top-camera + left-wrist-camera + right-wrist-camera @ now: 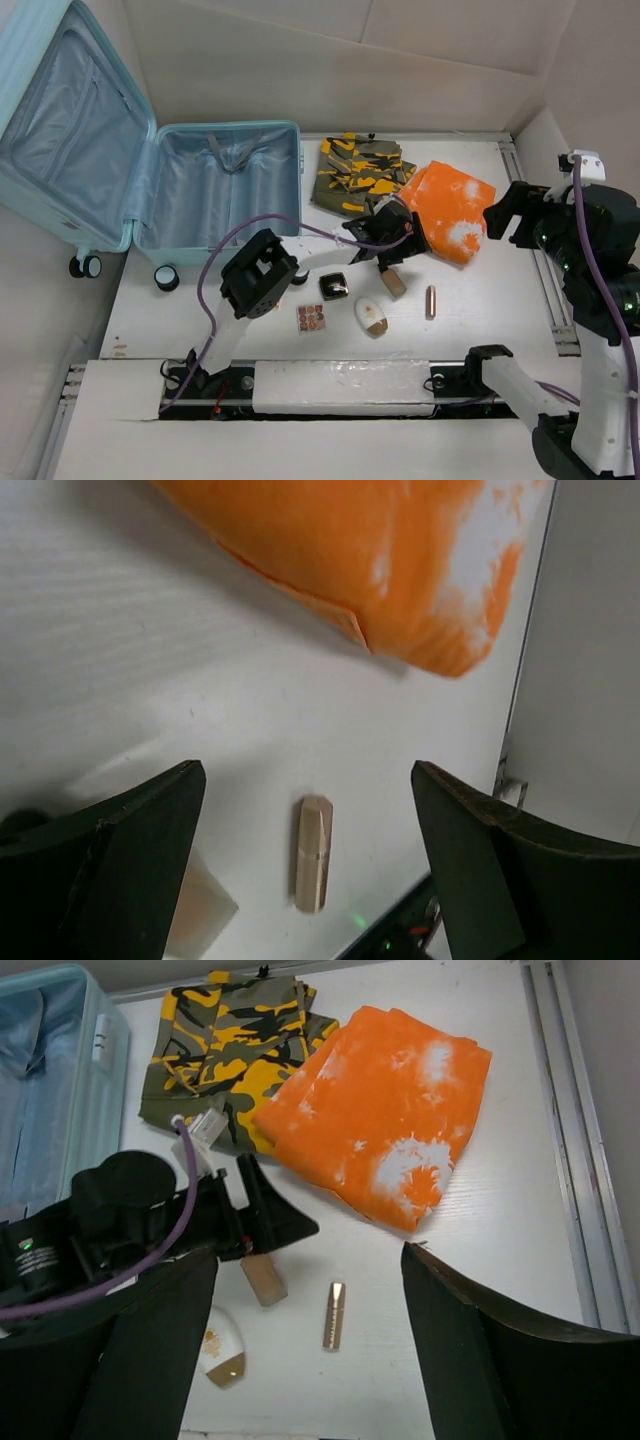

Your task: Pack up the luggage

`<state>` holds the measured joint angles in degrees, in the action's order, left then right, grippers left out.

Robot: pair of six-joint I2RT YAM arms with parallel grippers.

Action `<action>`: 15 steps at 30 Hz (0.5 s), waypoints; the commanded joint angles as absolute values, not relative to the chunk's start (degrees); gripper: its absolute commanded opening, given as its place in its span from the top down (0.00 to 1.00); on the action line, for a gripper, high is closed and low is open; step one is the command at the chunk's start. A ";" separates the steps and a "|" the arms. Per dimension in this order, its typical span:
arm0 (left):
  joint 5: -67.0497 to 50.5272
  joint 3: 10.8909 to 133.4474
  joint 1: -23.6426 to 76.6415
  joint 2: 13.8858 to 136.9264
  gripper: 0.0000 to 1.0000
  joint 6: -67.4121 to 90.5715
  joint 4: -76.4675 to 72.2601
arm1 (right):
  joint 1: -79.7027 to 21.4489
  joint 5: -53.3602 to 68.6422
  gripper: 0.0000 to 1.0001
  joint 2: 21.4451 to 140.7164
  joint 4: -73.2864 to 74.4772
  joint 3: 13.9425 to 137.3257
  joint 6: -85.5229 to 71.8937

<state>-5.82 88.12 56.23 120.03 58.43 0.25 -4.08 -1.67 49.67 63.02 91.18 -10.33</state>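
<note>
The luggage (pixel 215 190) lies open at the back left, a light-blue hard shell with pale lining (pixel 40 1090). An orange tie-dye cloth (pixel 452 205) (pixel 380 550) (pixel 390 1140) and a folded camouflage cloth (pixel 358 172) (pixel 225 1055) lie to its right. My left gripper (pixel 398 245) (pixel 308 780) (pixel 262 1222) hovers open at the orange cloth's near edge, with a small gold tube (pixel 313 852) (pixel 431 301) (pixel 334 1315) on the table below its gap. My right gripper (pixel 502 215) (pixel 308 1255) is open and empty, high above the table's right side.
A tan block (pixel 393 282) (pixel 263 1280), a white oval bottle (pixel 371 316) (pixel 222 1350), a black compact (pixel 334 286) and a small palette (pixel 311 317) lie on the table's near middle. A metal rail (pixel 550 290) runs along the right edge.
</note>
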 commanded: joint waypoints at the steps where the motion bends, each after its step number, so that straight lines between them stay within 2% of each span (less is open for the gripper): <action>1: -1.24 94.30 55.72 122.68 0.19 64.33 -1.24 | -4.48 1.31 0.18 48.08 62.31 90.36 -10.28; 5: 0.53 100.09 55.20 127.34 0.16 66.09 1.65 | -4.48 3.51 0.15 47.02 62.31 89.04 -10.28; 15: 3.77 109.68 53.53 135.17 0.18 69.35 7.37 | -5.53 5.36 0.15 45.26 61.26 87.36 -9.76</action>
<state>0.62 106.04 53.98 134.06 68.03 3.77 -4.62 4.03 45.82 62.98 87.22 -10.31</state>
